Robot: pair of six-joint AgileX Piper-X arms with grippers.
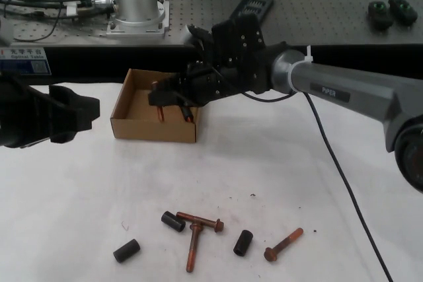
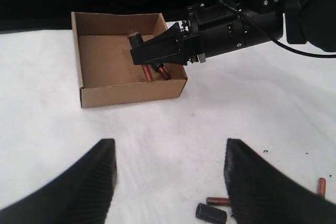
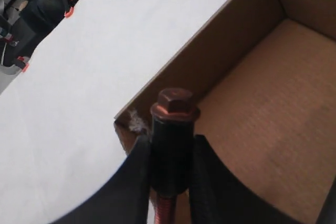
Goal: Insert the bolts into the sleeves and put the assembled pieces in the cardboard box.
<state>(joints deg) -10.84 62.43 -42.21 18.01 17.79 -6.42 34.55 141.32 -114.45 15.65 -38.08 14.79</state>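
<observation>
The cardboard box stands at the back left of the white cloth. My right gripper hangs over the box's inside, shut on a copper bolt sitting in a black sleeve. Under its fingers, inside the box, two copper shafts show. My left gripper hovers open and empty to the left of the box; its arm is at the left edge. Three loose bolts and three loose sleeves lie near the front.
A sleeve and a bolt lie just past my left fingers. Behind the cloth is a dark perforated bench with a metal column base, cables, a black tray and two small black parts.
</observation>
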